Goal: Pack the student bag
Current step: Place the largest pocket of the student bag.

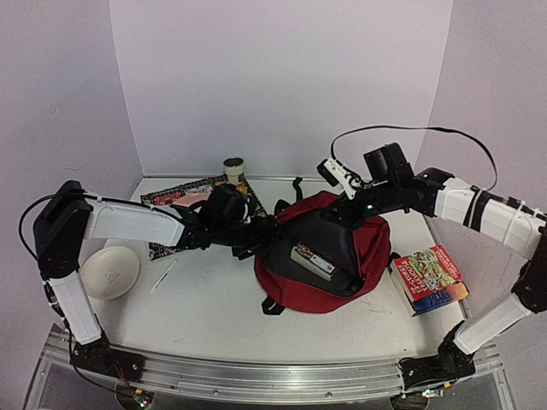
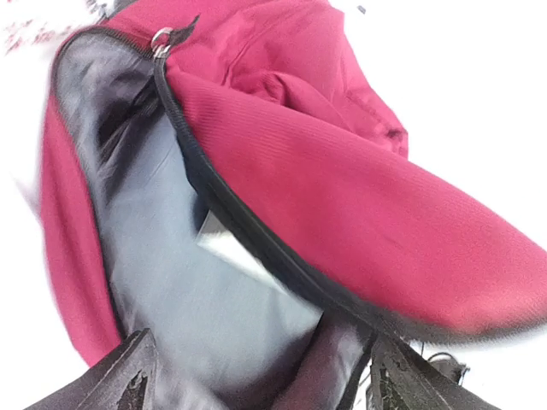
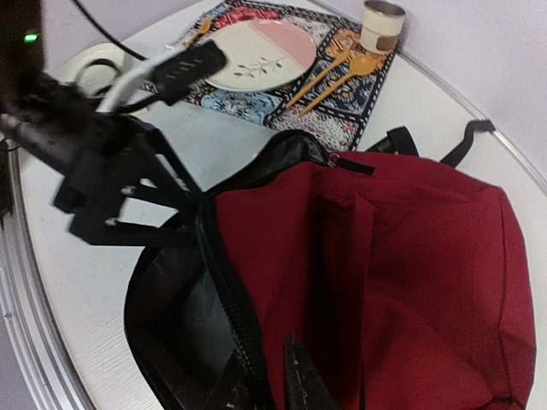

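Fabric, dark red and soft, forms the student bag [image 1: 359, 256] mid-table, its black-lined mouth gaping around a boxy book [image 1: 312, 259]. Glossy books [image 1: 432, 278] lie at 3 o'clock and a smooth white bowl [image 1: 109, 272] at 9.

Left wrist: the left gripper [image 2: 265, 363] is spread wide astride the grey lining.

Right wrist: the right gripper [image 3: 282, 389] is pinched narrow on the bag's zipper rim, with a patterned placemat [image 3: 342, 102] at 12.
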### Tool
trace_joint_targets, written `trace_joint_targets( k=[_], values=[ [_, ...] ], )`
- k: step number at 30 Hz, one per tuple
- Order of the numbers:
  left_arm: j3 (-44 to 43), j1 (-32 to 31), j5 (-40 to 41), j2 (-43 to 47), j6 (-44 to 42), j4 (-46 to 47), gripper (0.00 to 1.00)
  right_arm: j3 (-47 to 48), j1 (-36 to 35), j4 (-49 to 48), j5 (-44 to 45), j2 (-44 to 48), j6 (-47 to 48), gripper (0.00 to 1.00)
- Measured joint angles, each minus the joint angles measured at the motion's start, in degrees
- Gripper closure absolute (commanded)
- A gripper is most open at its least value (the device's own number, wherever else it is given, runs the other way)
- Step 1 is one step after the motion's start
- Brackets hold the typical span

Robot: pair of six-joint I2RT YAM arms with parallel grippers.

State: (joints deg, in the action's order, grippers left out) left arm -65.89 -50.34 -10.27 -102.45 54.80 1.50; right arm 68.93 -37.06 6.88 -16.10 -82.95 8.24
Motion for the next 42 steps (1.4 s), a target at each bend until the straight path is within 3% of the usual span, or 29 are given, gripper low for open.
trace_joint_targets(
  k=[7, 17, 27, 32, 37, 42],
  values=[
    [9.2, -0.4, 0.9, 9.9, -1.4, -1.5, 0.07, -0.1, 2.4, -2.1, 4.6, -6.7, -3.0, 0.88],
    [19.6, -0.3, 4.8, 21.0, -2.3, -1.5, 0.04, -0.1, 11.3, -4.4, 8.5, -14.0, -7.7, 0.78],
    [25.8, 0.5, 7.5, 26.4, -2.5, -2.1, 0.01, 1.1, 12.9, -3.6, 11.6, -16.1, -13.4, 0.39],
    [27.1, 1.2, 8.3, 28.0, -3.0, -2.0, 0.00, 0.6, 12.9, -1.1, 11.6, -9.9, -16.0, 0.17],
    [28.3, 1.7, 8.8, 29.5, -4.2, -2.1, 0.00, -3.9, 13.4, 0.0, 11.9, 2.7, -18.5, 0.05],
    [28.6, 1.9, 8.9, 31.3, -5.5, -2.1, 0.00, -10.4, 16.4, 2.2, 15.1, 10.7, -21.3, 0.02]
  ],
)
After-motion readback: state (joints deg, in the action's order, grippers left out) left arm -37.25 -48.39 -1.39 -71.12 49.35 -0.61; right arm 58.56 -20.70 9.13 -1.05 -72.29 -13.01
